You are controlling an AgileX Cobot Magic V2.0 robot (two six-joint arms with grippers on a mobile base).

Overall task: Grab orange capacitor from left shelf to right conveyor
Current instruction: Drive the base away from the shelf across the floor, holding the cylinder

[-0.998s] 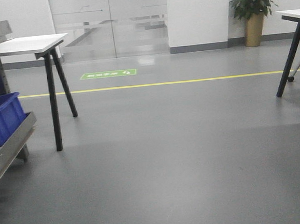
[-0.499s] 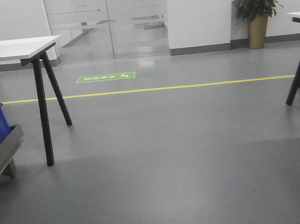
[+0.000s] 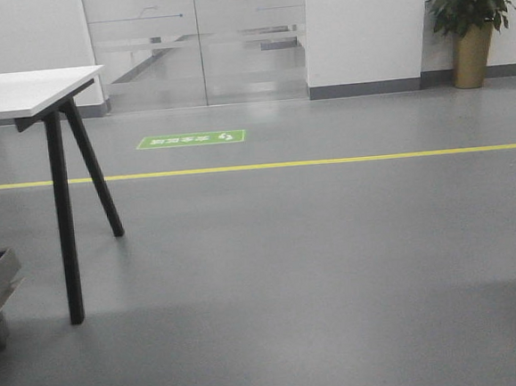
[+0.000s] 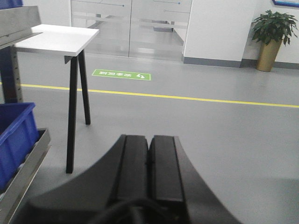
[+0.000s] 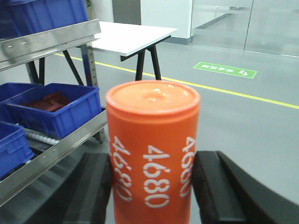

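Orange capacitor upright in the right tool — clamped from both sides; left tool fully closed.

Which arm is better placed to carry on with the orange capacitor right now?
Right. The right gripper is shut on the orange capacitor, held upright and already off the left shelf. The left gripper is shut and empty.

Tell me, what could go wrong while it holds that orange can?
The orange can rises well above the right jaws pinching its sides, so a jolt might tip or slip it. The steel shelf stands close beside it; a swing could knock it. The table has black legs the base might clip.
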